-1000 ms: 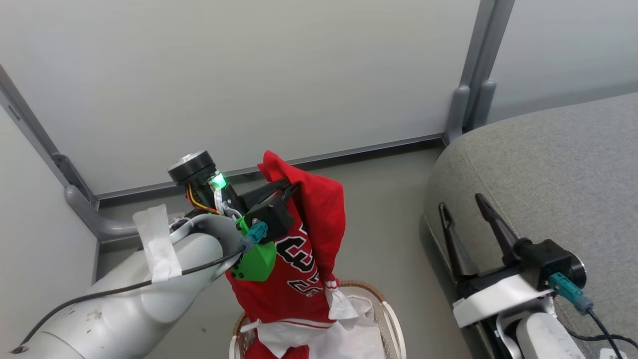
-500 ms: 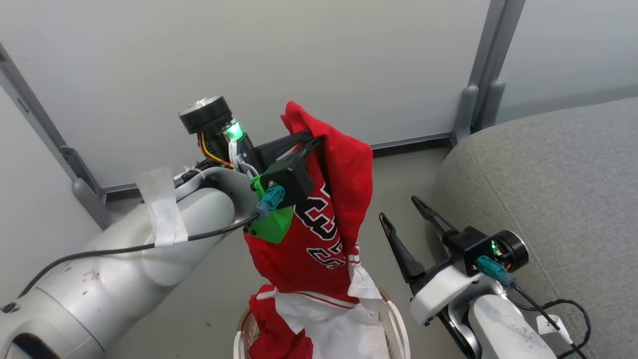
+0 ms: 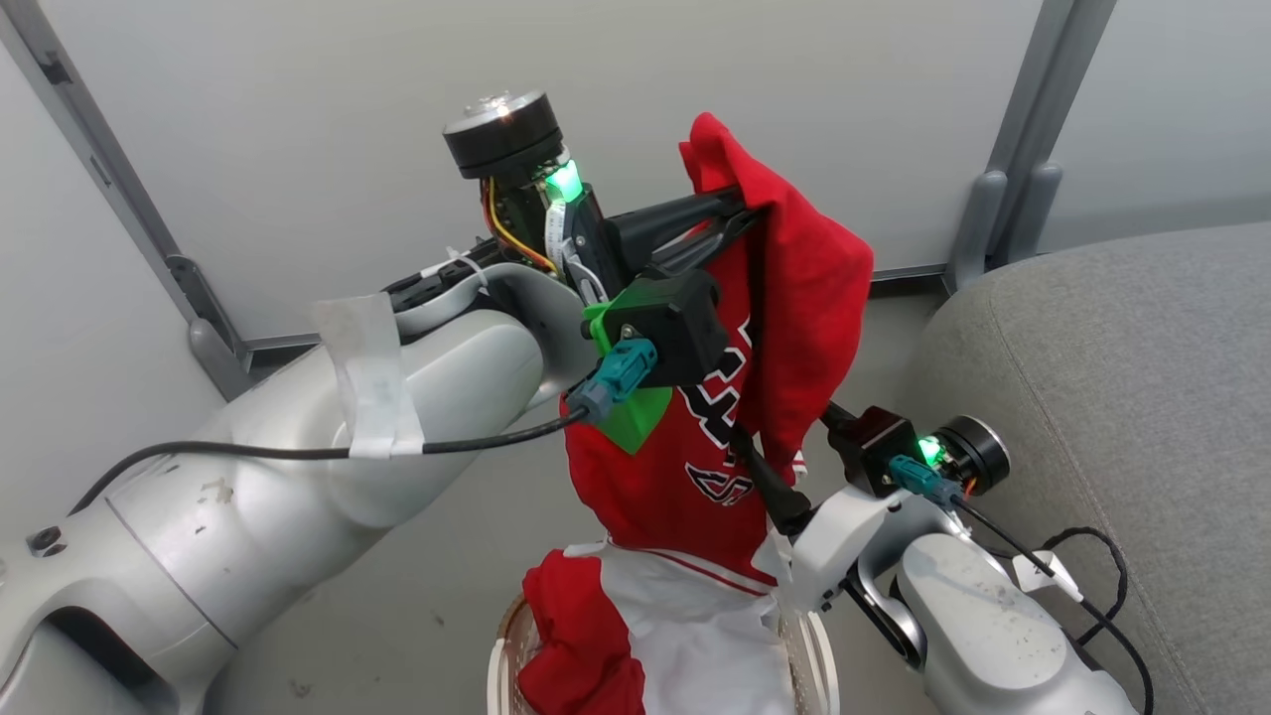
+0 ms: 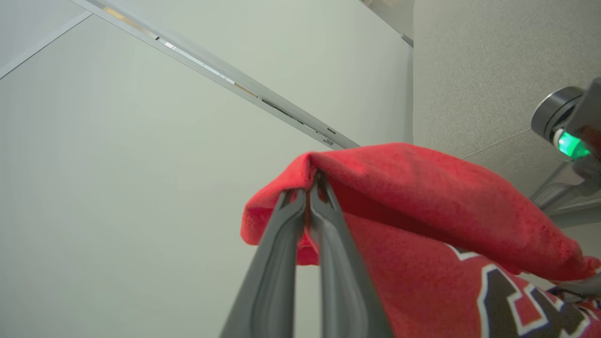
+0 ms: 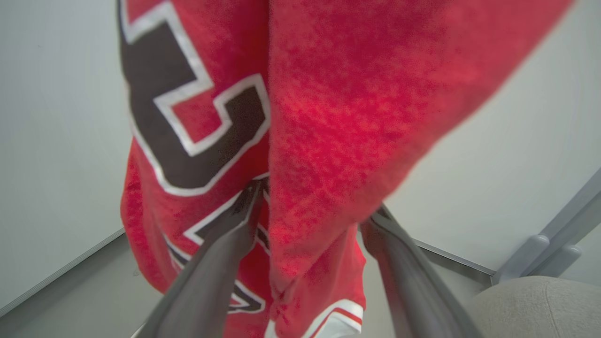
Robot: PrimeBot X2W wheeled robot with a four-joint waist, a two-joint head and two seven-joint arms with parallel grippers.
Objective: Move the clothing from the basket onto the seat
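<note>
Pinched tight between the closed jaws of the left gripper (image 4: 310, 188): top fold of the clothing (image 3: 794, 298), hanging lengthwise straight down, hem seemingly just over the basket (image 3: 824, 665). Straddled lower down by the right gripper (image 5: 315, 202), jaws wide apart, on the side nearer the seat (image 3: 1112, 397).

Red jersey (image 3: 806, 288) with black, white-edged lettering; grey woven seat (image 3: 1142, 338).

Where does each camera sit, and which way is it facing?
Head view: on the head, looking down at the red lettered jersey over the white slotted basket; both arms show.
Left wrist view: from that wrist along the left gripper, shut on the jersey's fold.
Right wrist view: from that wrist along the open right gripper straddling the jersey.
Shared: all three see the jersey.
</note>
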